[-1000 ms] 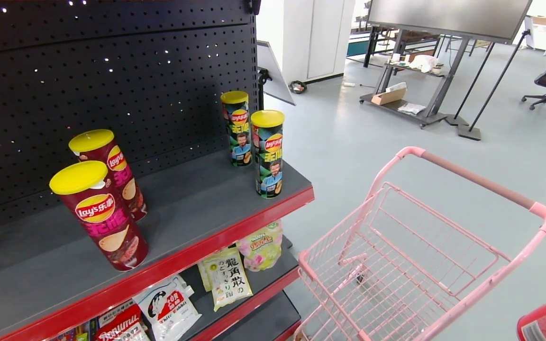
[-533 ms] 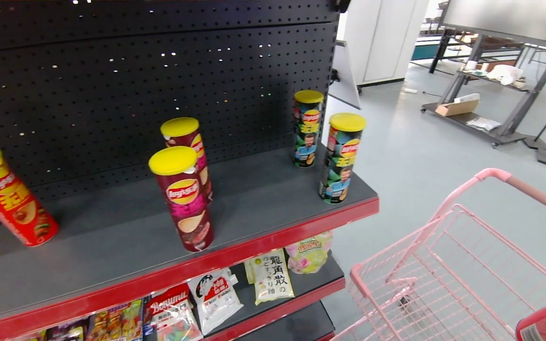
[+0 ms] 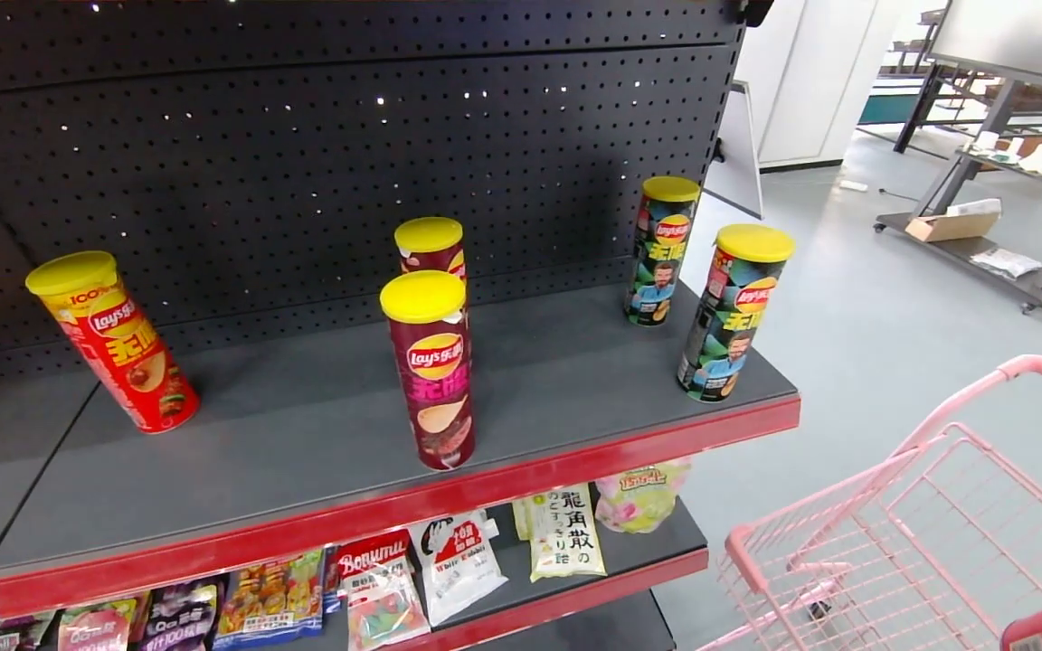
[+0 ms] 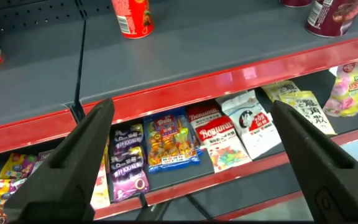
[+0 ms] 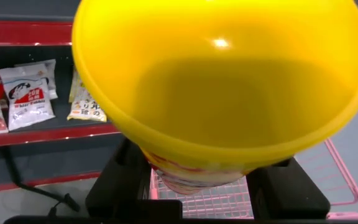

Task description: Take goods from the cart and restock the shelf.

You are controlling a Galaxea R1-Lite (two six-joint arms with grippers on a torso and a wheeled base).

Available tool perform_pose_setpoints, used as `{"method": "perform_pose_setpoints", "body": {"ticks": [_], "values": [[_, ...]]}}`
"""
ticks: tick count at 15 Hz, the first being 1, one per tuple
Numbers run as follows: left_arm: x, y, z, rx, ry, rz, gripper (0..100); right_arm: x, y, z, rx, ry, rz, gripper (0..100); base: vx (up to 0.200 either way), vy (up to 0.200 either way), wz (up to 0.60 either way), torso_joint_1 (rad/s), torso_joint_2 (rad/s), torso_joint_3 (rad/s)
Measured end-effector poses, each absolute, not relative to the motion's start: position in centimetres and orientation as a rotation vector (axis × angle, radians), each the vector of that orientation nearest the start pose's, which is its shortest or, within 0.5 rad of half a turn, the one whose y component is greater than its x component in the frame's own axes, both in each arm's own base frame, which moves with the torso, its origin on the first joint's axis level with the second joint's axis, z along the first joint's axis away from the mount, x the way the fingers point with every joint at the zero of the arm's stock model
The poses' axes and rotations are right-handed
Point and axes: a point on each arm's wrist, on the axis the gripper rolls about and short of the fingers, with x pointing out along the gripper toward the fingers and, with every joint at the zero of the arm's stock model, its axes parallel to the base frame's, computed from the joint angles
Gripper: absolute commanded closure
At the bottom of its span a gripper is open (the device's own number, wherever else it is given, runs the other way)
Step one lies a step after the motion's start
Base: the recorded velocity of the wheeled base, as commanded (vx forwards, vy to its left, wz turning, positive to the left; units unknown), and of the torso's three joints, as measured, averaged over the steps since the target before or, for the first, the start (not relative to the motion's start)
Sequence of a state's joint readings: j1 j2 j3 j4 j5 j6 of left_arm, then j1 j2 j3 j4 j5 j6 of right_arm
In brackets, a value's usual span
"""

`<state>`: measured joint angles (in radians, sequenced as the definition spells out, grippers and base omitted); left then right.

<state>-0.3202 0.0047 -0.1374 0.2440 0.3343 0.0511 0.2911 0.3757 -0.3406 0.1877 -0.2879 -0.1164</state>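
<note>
Can (image 5: pixel 222 93) with a yellow lid sits clamped in my right gripper (image 5: pixel 207 186). The black fingers (image 5: pixel 120 186) press on its body from either side just under the lid, so the task's thing is in my own grasp with its lid toward my wrist camera. Its red body also pokes into the lower right corner of the head view. Below it I see the wire of the pink cart (image 3: pixel 1032 366), which takes the lower right of the head view, just beside the end of the shelf (image 3: pixel 304 434). My left gripper (image 4: pixel 191 155) hangs with its two fingers (image 4: pixel 73 168) spread wide apart, facing the shelf's red front edge. It also faces the lower tier, where flat snack pouches (image 4: pixel 166 140) lie in a row. They are purple, blue, red, white and pale yellow packs, all printed. One white pack carries a cartoon figure and a pale one carries large dark characters. On the grey top board, at the centre of the head view, a maroon can (image 3: pixel 435 371) stands upright near the front edge, with a second maroon can (image 3: pixel 431 246) close behind it. A red can (image 3: pixel 114 344) stands at the left of the frame. At the right, a dark can (image 3: pixel 734 312) with green patches stands at the front corner and a second dark can (image 3: pixel 663 251) stands nearer the back. Each has a yellow lid and a round red-and-yellow logo above large characters. Behind them rises the black pegboard (image 3: pixel 304 136).
</note>
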Motion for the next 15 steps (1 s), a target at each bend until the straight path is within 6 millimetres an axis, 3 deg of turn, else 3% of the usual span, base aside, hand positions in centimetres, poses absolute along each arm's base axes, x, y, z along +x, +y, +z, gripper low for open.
{"method": "perform_pose_setpoints", "body": {"ticks": [12, 15], "values": [[-3.21, 1.81, 8.79, 0.085, 0.103, -0.003, 0, -0.47, -0.79, 15.2, -0.18, 0.202, -0.007, 100, 0.0, 0.0, 0.0, 0.0, 0.0, 0.0], [-3.22, 1.81, 8.79, 0.085, 0.103, -0.003, 0, -0.47, -0.79, 15.13, -0.181, 0.204, -0.006, 100, 0.0, 0.2, 0.0, -0.002, 0.0, 0.001]]}}
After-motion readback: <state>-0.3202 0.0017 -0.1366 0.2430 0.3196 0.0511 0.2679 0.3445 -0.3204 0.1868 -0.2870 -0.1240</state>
